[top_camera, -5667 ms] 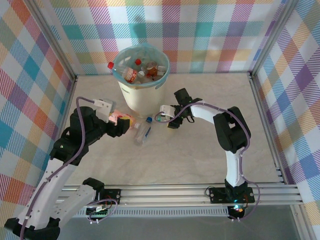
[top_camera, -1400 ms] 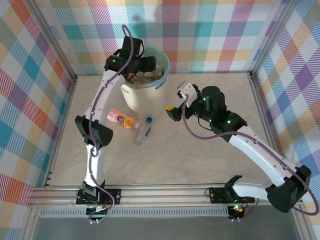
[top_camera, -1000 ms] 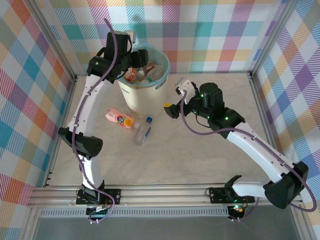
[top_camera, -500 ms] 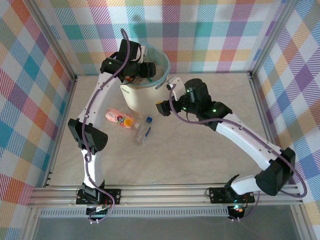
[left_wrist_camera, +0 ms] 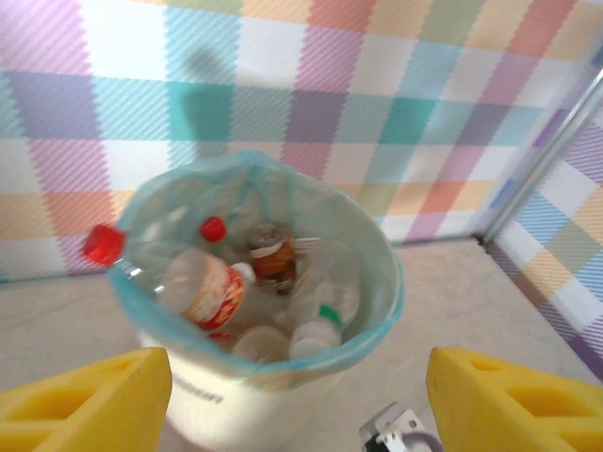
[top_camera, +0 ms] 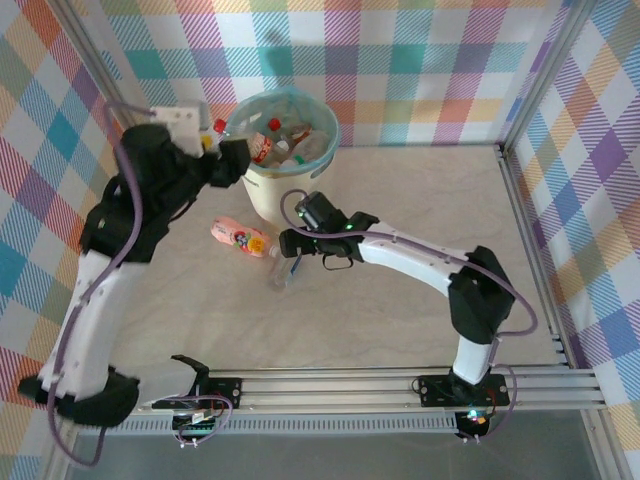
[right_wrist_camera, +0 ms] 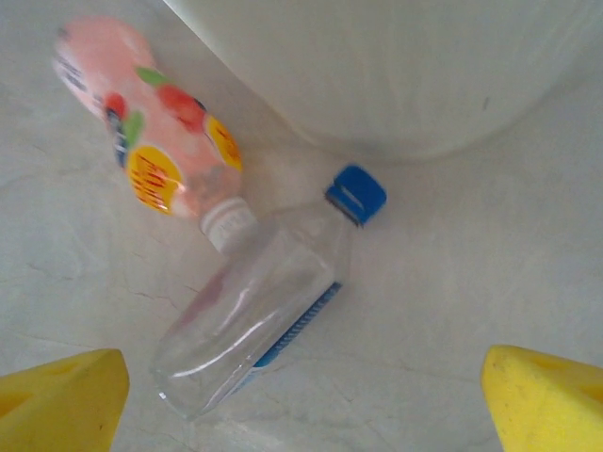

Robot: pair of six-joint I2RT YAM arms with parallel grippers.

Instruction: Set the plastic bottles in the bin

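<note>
The bin (top_camera: pixel 325 150) stands at the back of the table, teal bag over its rim, with several plastic bottles (top_camera: pixel 285 143) inside. In the left wrist view the bin (left_wrist_camera: pixel 188 395) is ahead and below, with a red-labelled bottle (left_wrist_camera: pixel 203 294) on top. My left gripper (top_camera: pixel 232 160) hangs open and empty just left of the rim (left_wrist_camera: pixel 301 400). Two bottles lie in front of the bin: a pink one (top_camera: pixel 240 237) (right_wrist_camera: pixel 151 151) and a clear blue-capped one (top_camera: pixel 284 266) (right_wrist_camera: pixel 254 320). My right gripper (top_camera: pixel 290 243) (right_wrist_camera: pixel 301 400) hovers open over the clear bottle.
A red cap (left_wrist_camera: pixel 102 243) pokes up at the bin's left rim. Checked walls (top_camera: pixel 420 60) close in the table on three sides. The bin wall (right_wrist_camera: pixel 405 75) stands right behind the two lying bottles.
My left arm has drawn back from over the bin to its left side. My right gripper has swung left, from beside the bin to above the clear bottle.
</note>
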